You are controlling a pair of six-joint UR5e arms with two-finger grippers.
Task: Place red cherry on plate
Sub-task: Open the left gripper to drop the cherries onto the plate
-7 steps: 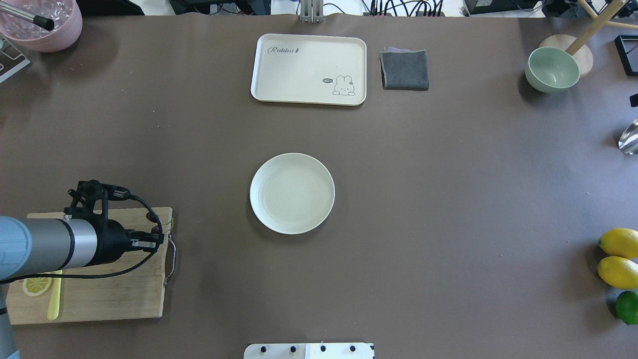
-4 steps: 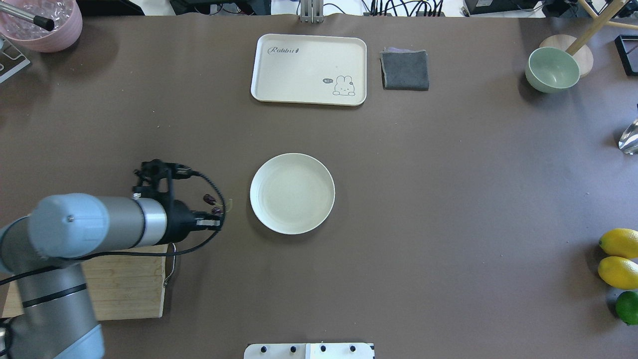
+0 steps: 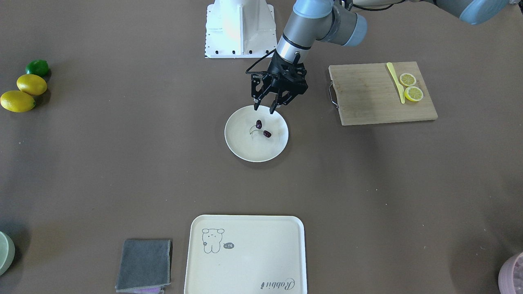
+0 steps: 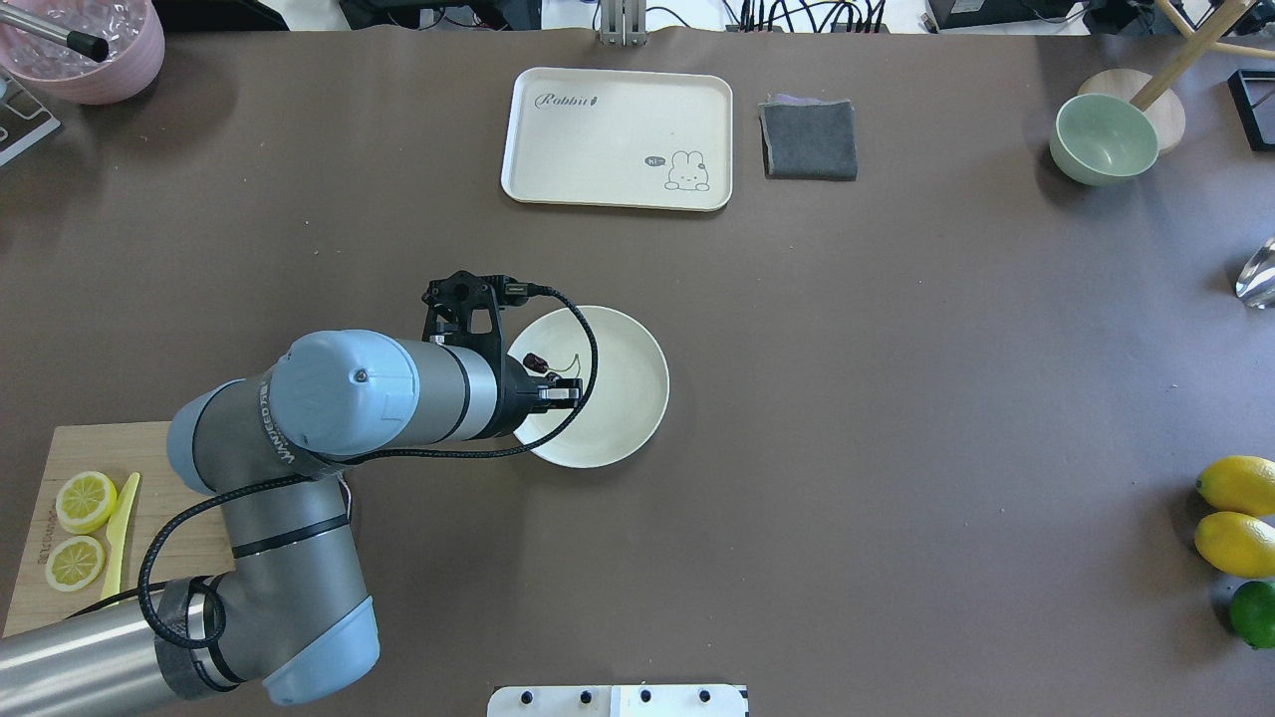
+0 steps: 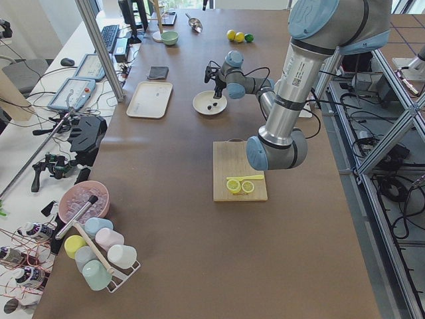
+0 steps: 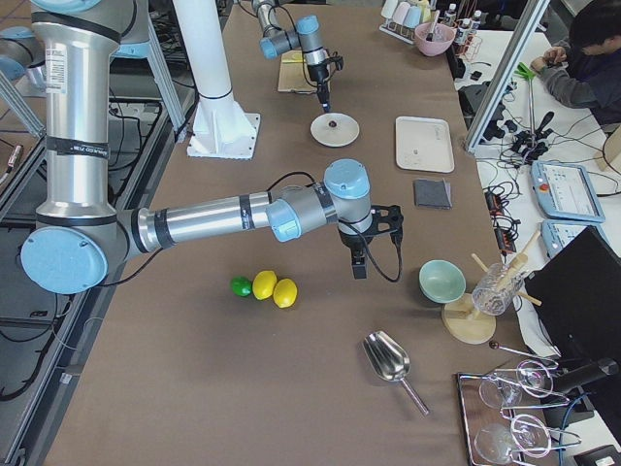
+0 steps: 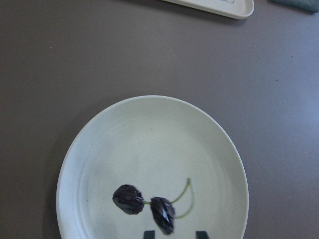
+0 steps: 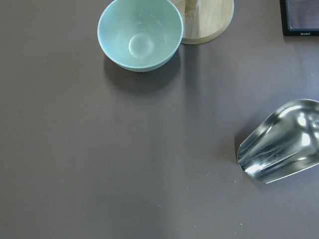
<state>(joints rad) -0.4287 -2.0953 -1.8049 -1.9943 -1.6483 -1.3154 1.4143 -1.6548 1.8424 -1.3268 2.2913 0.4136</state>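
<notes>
The red cherry (image 3: pixel 261 128), two dark maroon fruits on a thin green stem, lies loose on the round cream plate (image 3: pixel 245 153) at the table's middle. My left gripper (image 3: pixel 264 109) hangs just above the plate's robot-side rim, open and holding nothing. In the left wrist view the cherry (image 7: pixel 144 201) rests on the plate (image 7: pixel 99 129) right in front of the gripper (image 7: pixel 174 234). In the overhead view the cherry (image 4: pixel 536 362) peeks out beside my left wrist. My right gripper (image 6: pixel 357 270) shows clearly only in the exterior right view, over bare table, and I cannot tell its state.
A wooden cutting board (image 3: pixel 367 98) with lemon slices and a yellow knife lies on my left side. A cream tray (image 3: pixel 245 261) and a grey cloth (image 3: pixel 144 264) sit far across the table. Lemons and a lime (image 3: pixel 24 92), a green bowl (image 4: pixel 1104 139) and a metal scoop (image 8: pixel 279 144) are on my right.
My left arm swung from the cutting board over to the plate with the cherry. The gripper has opened and the cherry now lies on the plate.
</notes>
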